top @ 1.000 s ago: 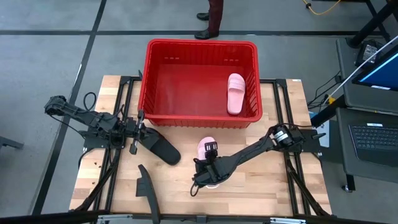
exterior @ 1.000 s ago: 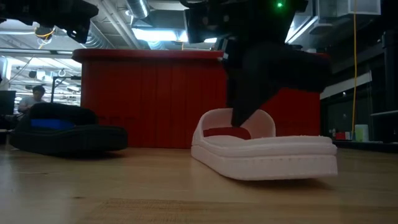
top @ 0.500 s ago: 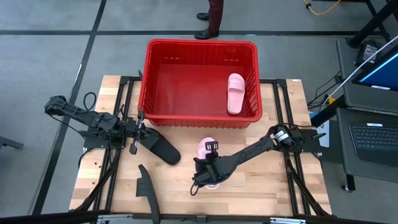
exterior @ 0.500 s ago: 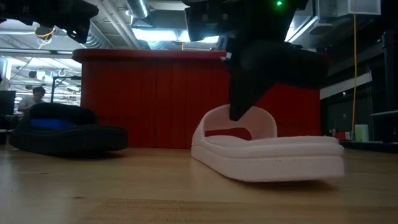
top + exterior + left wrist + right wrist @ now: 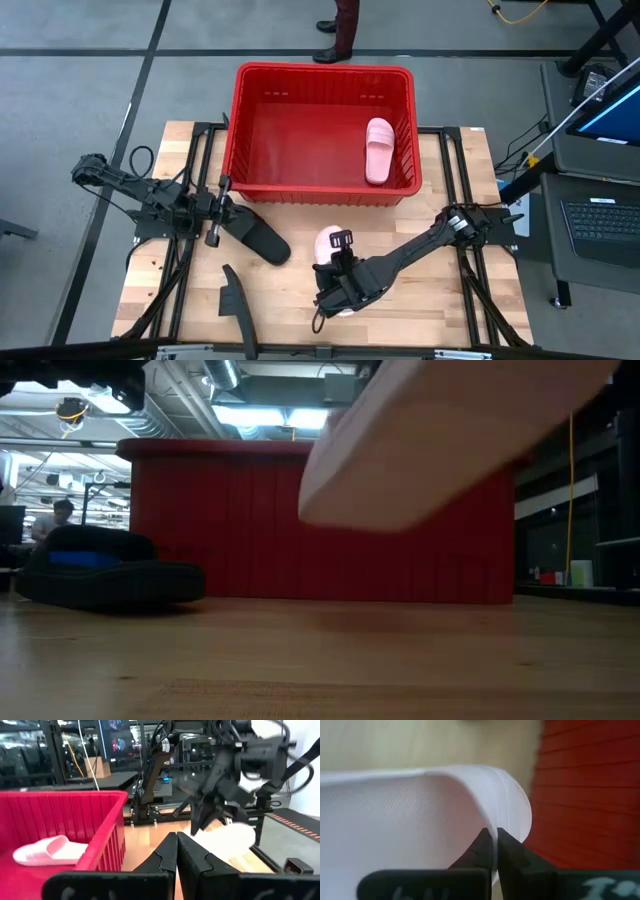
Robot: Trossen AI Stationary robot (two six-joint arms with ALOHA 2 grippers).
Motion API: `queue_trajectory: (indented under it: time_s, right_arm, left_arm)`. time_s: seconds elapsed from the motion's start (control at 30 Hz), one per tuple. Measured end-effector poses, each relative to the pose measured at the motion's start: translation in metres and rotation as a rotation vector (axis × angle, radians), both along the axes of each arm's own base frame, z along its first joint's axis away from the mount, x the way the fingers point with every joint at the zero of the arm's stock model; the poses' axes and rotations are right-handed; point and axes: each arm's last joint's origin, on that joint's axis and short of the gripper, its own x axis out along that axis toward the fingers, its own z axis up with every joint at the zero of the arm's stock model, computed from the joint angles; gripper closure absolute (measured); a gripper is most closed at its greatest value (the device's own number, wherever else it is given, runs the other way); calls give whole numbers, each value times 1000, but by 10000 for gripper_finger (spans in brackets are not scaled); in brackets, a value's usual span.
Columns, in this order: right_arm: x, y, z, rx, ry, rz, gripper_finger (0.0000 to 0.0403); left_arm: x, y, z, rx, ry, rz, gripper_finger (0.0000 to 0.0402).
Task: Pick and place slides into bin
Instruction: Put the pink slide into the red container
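- Right gripper point(image 5: 338, 283): positioned over the front-centre of the wooden surface point(image 5: 420, 300), fingers clamped on the strap of a light pink slide point(image 5: 330, 243). The right wrist view shows the two dark fingers point(image 5: 512, 860) pinched together on the strap's thin edge.
- Held pink slide: raised clear of the surface. In the low view its pale sole point(image 5: 440, 450) hangs tilted above the wood, with open air beneath it. In the left wrist view it shows beyond the bin's corner, under the right arm.
- Red bin point(image 5: 245, 130): stands at the back of the surface, between the two arms. It contains one light pink slide point(image 5: 379, 150), lying lengthwise close to the bin's right wall, sole down as far as the high view allows.
- Left gripper point(image 5: 214, 212): high over the left part of the surface, just in front of the bin's left corner. Its fingers point(image 5: 197, 862) are closed together with nothing between them.
- Black slide point(image 5: 258, 238): lying flat on the surface well below the left gripper, between it and the held pink slide; the gripper is not touching it. The low view shows a blue patch inside it.
- Second black slide point(image 5: 236, 300): at the front edge of the surface, left of centre, apart from both grippers; it appears to stand on its side, though the view is poor.
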Motion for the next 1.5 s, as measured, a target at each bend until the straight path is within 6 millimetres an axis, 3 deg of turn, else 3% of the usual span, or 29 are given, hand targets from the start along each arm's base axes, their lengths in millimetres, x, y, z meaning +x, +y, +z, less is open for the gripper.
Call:
queue_trajectory:
  time_s: [0.37, 0.73, 1.17, 1.5]
  right_arm:
    - [-6, -10, 63, -102, -126, 41, 391]
    - [-17, -50, 104, -168, -214, -29, 391]
    - [-17, -132, 136, -288, -188, -116, 391]
    - [-24, -211, 160, -292, -149, -175, 391]
  left_arm:
    - [0, 2, 4, 27, -39, 86, 399]
    - [0, 5, 4, 65, -38, 161, 399]
    - [0, 6, 4, 110, -31, 229, 400]
    - [-3, 14, 6, 192, -9, 484, 401]
